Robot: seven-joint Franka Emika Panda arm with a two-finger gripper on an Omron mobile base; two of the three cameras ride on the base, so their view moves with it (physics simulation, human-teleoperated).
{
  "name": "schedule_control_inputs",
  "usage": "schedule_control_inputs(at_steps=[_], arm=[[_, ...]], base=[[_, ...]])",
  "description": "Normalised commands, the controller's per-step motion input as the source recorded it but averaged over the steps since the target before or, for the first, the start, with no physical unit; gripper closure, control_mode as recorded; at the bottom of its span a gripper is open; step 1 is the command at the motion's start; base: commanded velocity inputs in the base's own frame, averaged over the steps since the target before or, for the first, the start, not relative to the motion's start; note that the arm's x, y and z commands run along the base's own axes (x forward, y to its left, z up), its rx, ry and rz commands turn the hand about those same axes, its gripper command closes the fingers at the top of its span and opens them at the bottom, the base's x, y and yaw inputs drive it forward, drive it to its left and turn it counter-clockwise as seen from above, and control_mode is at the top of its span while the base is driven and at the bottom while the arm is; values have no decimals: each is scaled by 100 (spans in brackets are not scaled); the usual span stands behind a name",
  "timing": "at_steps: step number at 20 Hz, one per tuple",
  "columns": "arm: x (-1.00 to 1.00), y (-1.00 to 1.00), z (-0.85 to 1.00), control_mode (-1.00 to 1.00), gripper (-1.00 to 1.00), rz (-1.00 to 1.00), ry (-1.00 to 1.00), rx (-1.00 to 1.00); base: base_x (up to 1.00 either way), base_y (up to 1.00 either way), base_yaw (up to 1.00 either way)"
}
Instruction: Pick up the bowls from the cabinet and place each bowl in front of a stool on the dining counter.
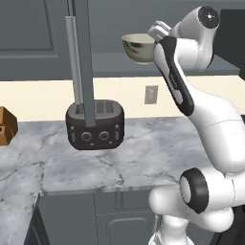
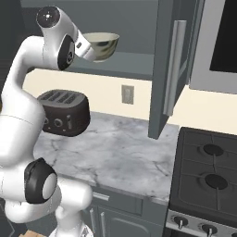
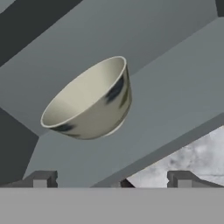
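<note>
Cream bowl (image 3: 89, 103) is sitting on the grey shelf (image 3: 175, 92) of the open wall cabinet (image 2: 139, 28). It is deep and round, glossy, with a pale cream inside and olive-grey mottling smeared over the outer wall; darker streaks are showing near the rim on the side facing the hand camera. It is appearing tilted in the hand view, but that camera is rolled; in both base views it is standing upright on the shelf.

The gripper (image 3: 111, 177) is hanging just short of the bowl with the jaws standing wide apart, holding nothing. The two dark finger tips (image 3: 41, 178) are showing at the bottom of the hand view, one to each side, with the bowl above them and clear of both.

In the left base view the bowl (image 1: 138, 48) is showing just left of the arm's white wrist, above a black toaster (image 1: 94, 125) that is resting on the marble desk (image 1: 143, 158). An open cabinet door (image 1: 82, 52) is hanging edge-on over the toaster, a wall outlet (image 1: 151, 94) is sitting on the cream backsplash, and a brown object (image 1: 5, 125) is lying at the far left edge, too cropped to identify.

The right base view is giving the other side: the bowl (image 2: 101, 45) just right of the wrist, another open door (image 2: 169, 65) with a long bar handle, and a black stove (image 2: 208, 180) with burners and knobs just beside the desk.
</note>
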Motion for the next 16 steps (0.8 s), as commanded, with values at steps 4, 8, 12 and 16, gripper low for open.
schedule_control_inputs(at_steps=[4,8,12,16], arm=[[59,0,0,-100,-100,0,9,1],[51,0,0,-100,-100,0,6,0],[43,0,0,-100,-100,0,0,0],[45,0,0,-100,-100,0,2,0]], base=[[0,0,0],[0,0,0],[0,0,0],[0,0,0]])
